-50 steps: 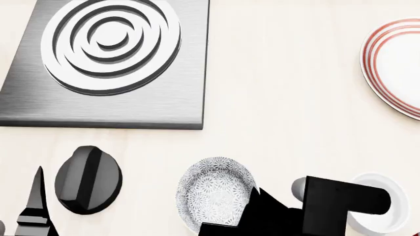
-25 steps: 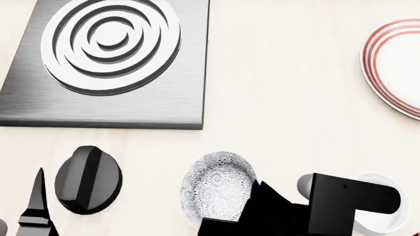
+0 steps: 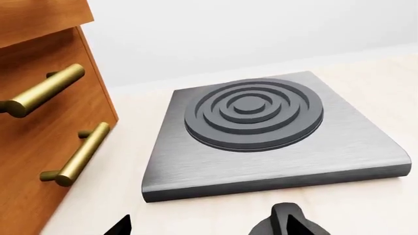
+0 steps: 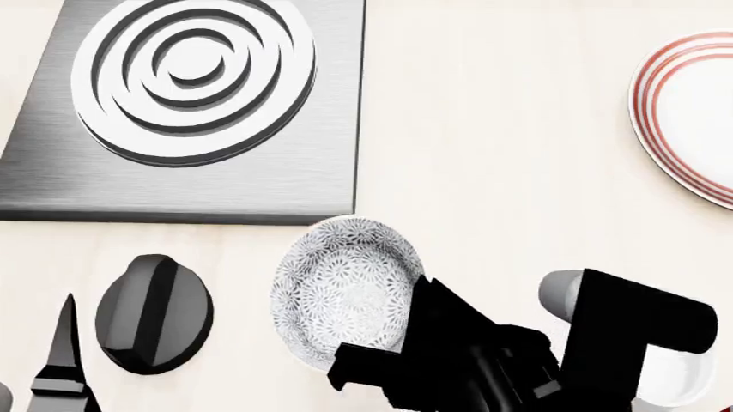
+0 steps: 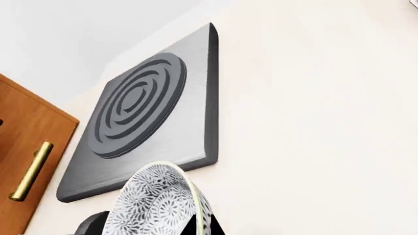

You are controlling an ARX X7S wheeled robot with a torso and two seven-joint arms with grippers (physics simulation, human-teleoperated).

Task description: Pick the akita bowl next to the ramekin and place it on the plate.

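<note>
The akita bowl (image 4: pixel 343 290) now sits higher in the head view than a second ago, at lower centre, tilted so its patterned inside faces the camera, its rim just below the burner plate (image 4: pixel 184 103). The right gripper (image 4: pixel 430 339) is clamped on its lower right rim and appears to have lifted it off the counter (image 4: pixel 504 154). The ramekin (image 4: pixel 675 378) stays at lower right, partly hidden by the arm. The plate (image 4: pixel 687 112) lies well apart at the upper right edge, so the carry there remains. The left gripper (image 3: pixel 202 227) shows only dark tips; its opening cannot be judged.
</note>
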